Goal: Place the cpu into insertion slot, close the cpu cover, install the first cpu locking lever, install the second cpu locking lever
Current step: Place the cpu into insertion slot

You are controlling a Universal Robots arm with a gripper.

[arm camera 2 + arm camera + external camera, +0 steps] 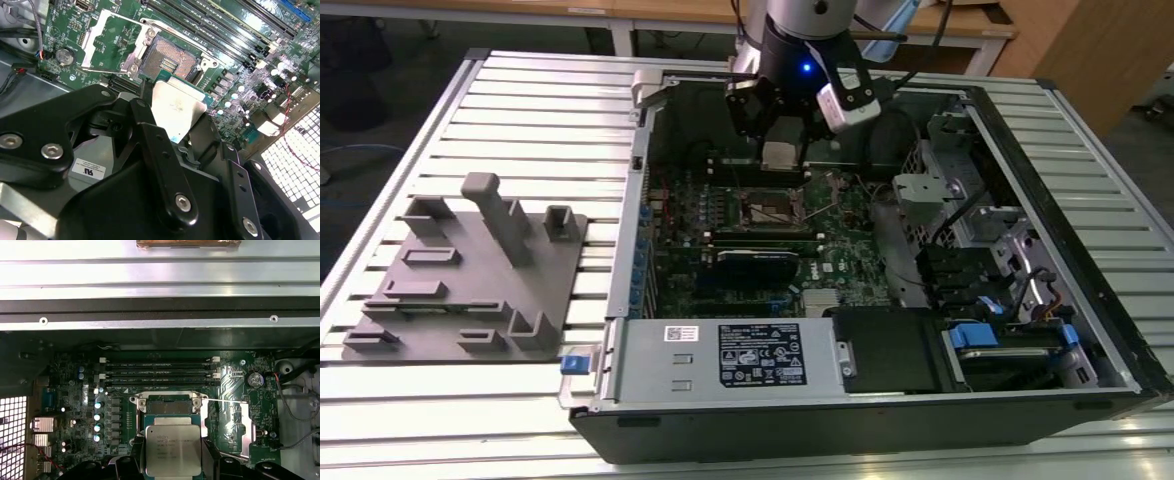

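1. Here, in the exterior view, the gripper (779, 158) hangs over the insertion slot (771, 208).
2. Second wrist view: jaws clamped on the cpu (177, 107) by its edges (held clear of the insertion slot); cpu cover (92, 32) flipped open.
3. First wrist view: cpu overlapping the insertion slot's rim.

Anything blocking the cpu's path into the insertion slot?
Nothing visible. The gripper holds the cpu just off the insertion slot. The cpu cover is swung open to the side, leaving the slot's dark centre exposed in both wrist views.
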